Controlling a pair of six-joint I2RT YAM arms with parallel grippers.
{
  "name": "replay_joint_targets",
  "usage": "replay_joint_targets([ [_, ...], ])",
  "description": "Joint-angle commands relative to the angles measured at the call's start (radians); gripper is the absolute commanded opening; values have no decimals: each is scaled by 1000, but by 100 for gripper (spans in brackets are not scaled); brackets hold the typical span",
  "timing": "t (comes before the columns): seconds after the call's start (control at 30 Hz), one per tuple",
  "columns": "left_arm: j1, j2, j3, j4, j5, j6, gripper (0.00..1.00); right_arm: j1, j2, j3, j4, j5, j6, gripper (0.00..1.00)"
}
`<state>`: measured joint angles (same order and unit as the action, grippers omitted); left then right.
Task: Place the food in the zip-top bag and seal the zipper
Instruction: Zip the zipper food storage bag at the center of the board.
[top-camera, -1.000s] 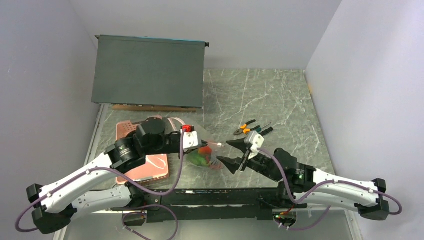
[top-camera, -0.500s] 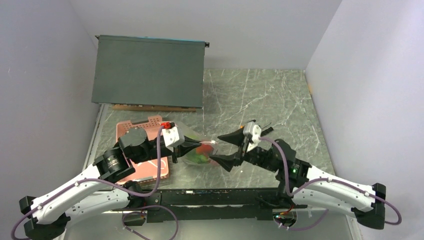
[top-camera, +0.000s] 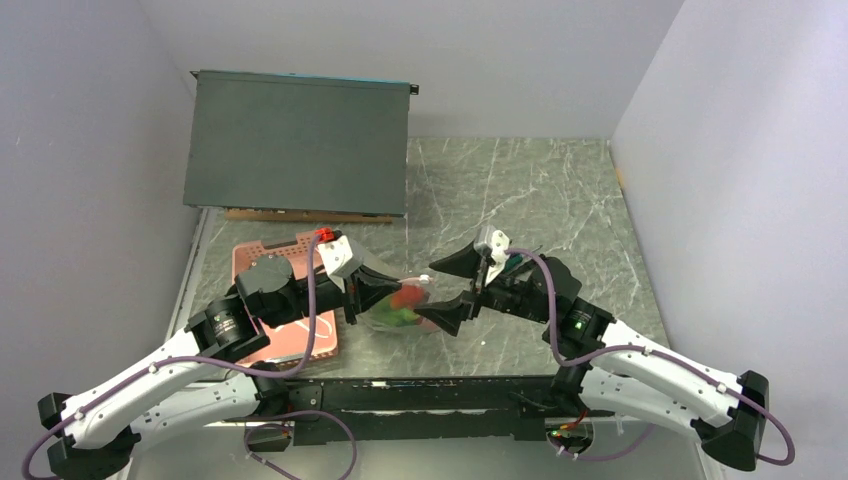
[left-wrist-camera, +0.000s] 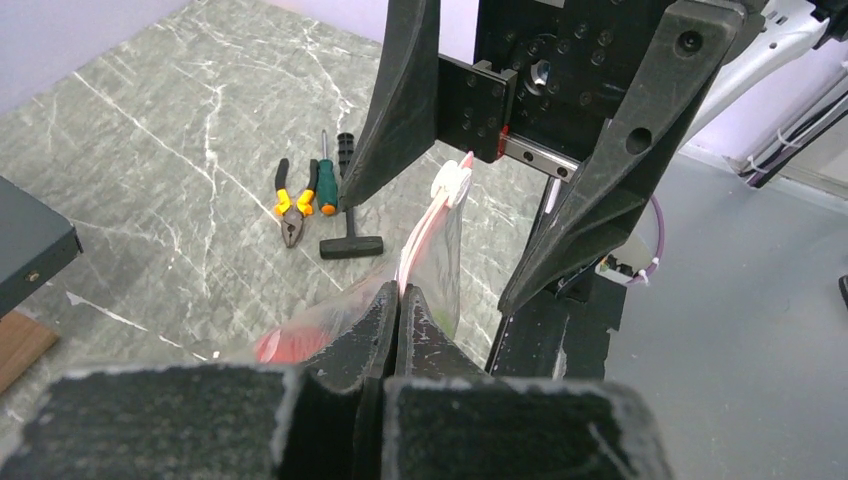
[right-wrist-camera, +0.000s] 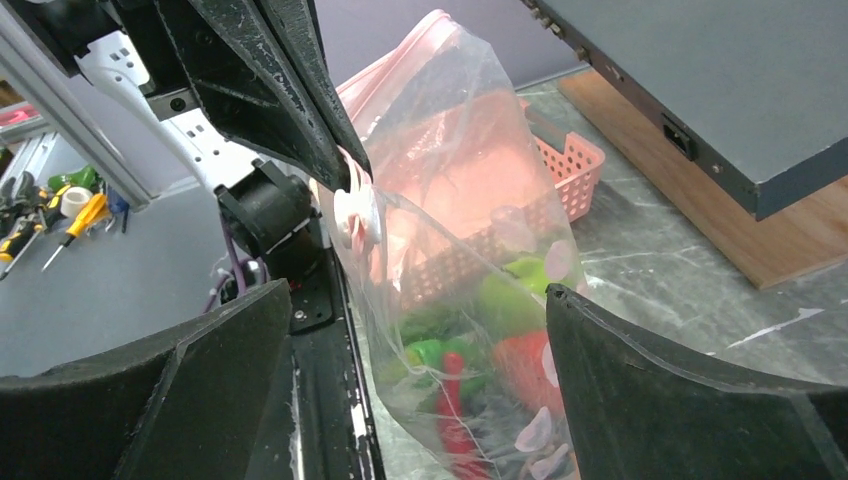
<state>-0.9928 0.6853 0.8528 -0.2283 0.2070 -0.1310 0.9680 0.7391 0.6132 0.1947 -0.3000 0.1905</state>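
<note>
The clear zip-top bag (top-camera: 398, 308) hangs upright between my two grippers, its bottom near the table. Through its plastic I see the food (right-wrist-camera: 505, 300): green pieces, a red-orange fruit (right-wrist-camera: 520, 365) and a red chili (right-wrist-camera: 455, 405). My left gripper (top-camera: 393, 287) is shut on the pink zipper (left-wrist-camera: 423, 235) at the bag's top edge and holds it up. A white slider (right-wrist-camera: 358, 215) sits on the strip's end nearest the right arm. My right gripper (right-wrist-camera: 418, 295) stands wide open, one finger on each side of the bag, touching nothing.
A pink slotted basket (top-camera: 250, 258) lies behind the left arm. Further back, a dark flat box (top-camera: 298, 140) rests on a wooden board (right-wrist-camera: 680, 215). Pliers (left-wrist-camera: 292, 205), a screwdriver (left-wrist-camera: 322, 185) and a black T-handled tool (left-wrist-camera: 347, 225) lie on the marble behind the right gripper.
My right gripper has opened wider and moved left until its fingers straddle the bag. The left gripper turned almost in place, still holding the bag's top edge.
</note>
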Motion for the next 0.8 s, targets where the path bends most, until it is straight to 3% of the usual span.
replay_joint_targets([
  [0.0, -3, 9, 47, 55, -36, -56, 0, -10, 32, 63, 22, -52, 29, 100],
  [0.1, -4, 13, 51, 42, -36, -60, 0, -19, 30, 58, 31, -57, 19, 92],
  [0.4, -3, -20, 46, 17, -48, -75, 0, -65, 52, 50, 95, -176, 49, 40],
  [0.47, -4, -22, 48, 11, -40, -81, 0, -69, 65, 56, 101, -186, 51, 38],
  [0.57, -4, -23, 54, -4, -37, -84, 0, -70, 79, 62, 110, -205, 47, 52],
  [0.77, -4, -25, 54, -19, -27, -90, 0, -71, 104, 79, 115, -204, 43, 49],
])
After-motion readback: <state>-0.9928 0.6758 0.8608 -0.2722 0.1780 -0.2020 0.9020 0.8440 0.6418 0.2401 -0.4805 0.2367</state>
